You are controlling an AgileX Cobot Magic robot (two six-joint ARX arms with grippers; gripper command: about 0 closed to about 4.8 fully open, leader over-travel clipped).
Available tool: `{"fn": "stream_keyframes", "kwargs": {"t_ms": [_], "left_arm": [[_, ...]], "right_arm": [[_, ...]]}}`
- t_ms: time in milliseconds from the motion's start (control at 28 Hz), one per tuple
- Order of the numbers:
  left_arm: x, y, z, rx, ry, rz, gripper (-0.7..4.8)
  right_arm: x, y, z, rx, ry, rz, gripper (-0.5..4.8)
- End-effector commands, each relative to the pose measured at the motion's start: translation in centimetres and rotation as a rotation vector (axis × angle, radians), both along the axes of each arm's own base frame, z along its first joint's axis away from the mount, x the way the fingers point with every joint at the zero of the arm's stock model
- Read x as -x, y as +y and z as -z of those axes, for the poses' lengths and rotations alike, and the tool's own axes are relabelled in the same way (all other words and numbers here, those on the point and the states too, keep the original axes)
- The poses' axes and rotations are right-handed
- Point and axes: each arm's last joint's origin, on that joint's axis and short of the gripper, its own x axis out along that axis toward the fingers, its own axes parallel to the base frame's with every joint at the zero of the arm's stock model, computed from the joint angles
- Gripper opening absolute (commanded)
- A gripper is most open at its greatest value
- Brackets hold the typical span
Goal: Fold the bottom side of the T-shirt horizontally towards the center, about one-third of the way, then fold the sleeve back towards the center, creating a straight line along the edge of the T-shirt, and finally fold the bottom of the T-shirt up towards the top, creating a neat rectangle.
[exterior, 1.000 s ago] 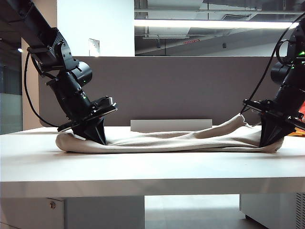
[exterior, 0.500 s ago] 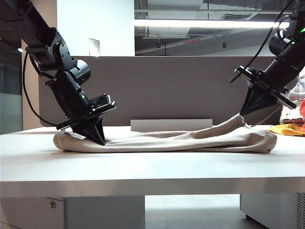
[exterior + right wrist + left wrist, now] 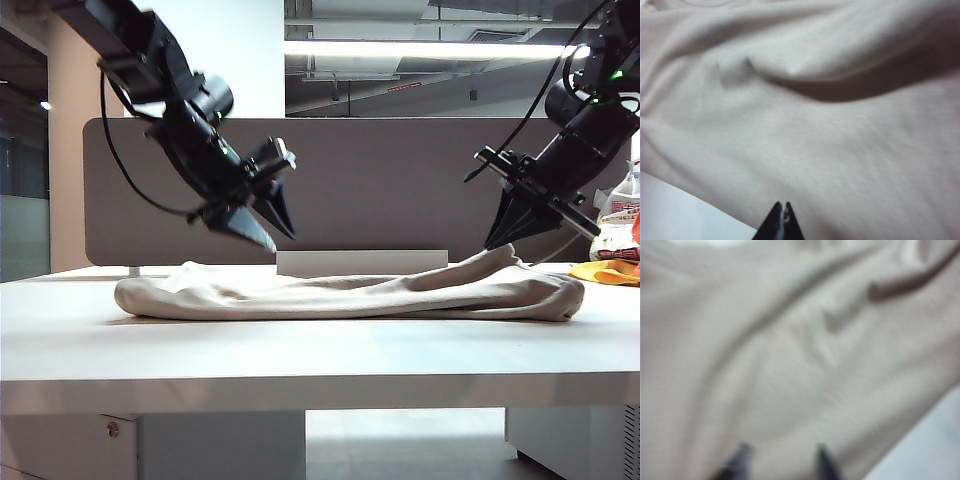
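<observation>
The table (image 3: 320,360) is spanned almost end to end by the T-shirt (image 3: 350,295), which lies as a long, low, doubled-over roll of beige knit, rumpled along its top and humped higher toward the right end; no part of it is held. The left gripper (image 3: 268,222) hangs in the air above the shirt's left portion, clear of the cloth, with its two finger tips seen apart in the left wrist view (image 3: 782,462); that view is blurred, so how wide the gap stands is only roughly judged. The right gripper (image 3: 497,236) is poised just above the raised fold at the right end, its fingers pressed together to a single point (image 3: 781,222) and nothing between them. At the far right edge a small orange-yellow cloth (image 3: 605,270) lies just beside the shirt's end. The step in hand is judged to be the withdrawal of both arms up and away from the folded shirt. It would be done well if both grippers rose clear without disturbing the folded shirt, so the fold line is kept straight. Bunched cloth at the hump is best avoided, since a snag there would drag the fold already laid.
</observation>
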Motion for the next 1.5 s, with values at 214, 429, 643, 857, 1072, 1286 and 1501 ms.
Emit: {"fn": "stream_keyframes", "kwargs": {"t_ms": [214,429,643,857,1072,1286,1501], "left_arm": [[2.3,3.9,-8.9,-0.12,-0.254,-0.191,0.16],[5.6,6.2,-14.4,-0.148,-0.363,-0.264,0.16],[8.8,8.2,-16.6,-0.185,-0.408,-0.318,0.15],[12.3,9.4,-16.0,-0.195,-0.399,-0.337,0.16],[16.8,10.3,-13.5,-0.152,-0.4,-0.368,0.16],[22.1,11.1,-10.6,-0.098,-0.406,-0.393,0.16],[27.4,12.0,-6.6,-0.043,-0.42,-0.44,0.16]], "right_arm": [[1.4,-0.7,-5.0,0.082,-0.167,0.012,-0.04],[3.6,-0.7,-9.5,0.093,-0.284,0.008,-0.04],[6.3,-0.8,-13.7,0.103,-0.378,0.02,-0.04],[9.6,-0.8,-15.1,0.149,-0.413,0.027,-0.04],[13.4,-0.9,-13.6,0.151,-0.457,0.037,-0.04],[18.0,-0.9,-10.4,0.166,-0.516,0.062,-0.04],[22.8,-1.0,-5.6,0.13,-0.554,0.121,-0.04]]}}
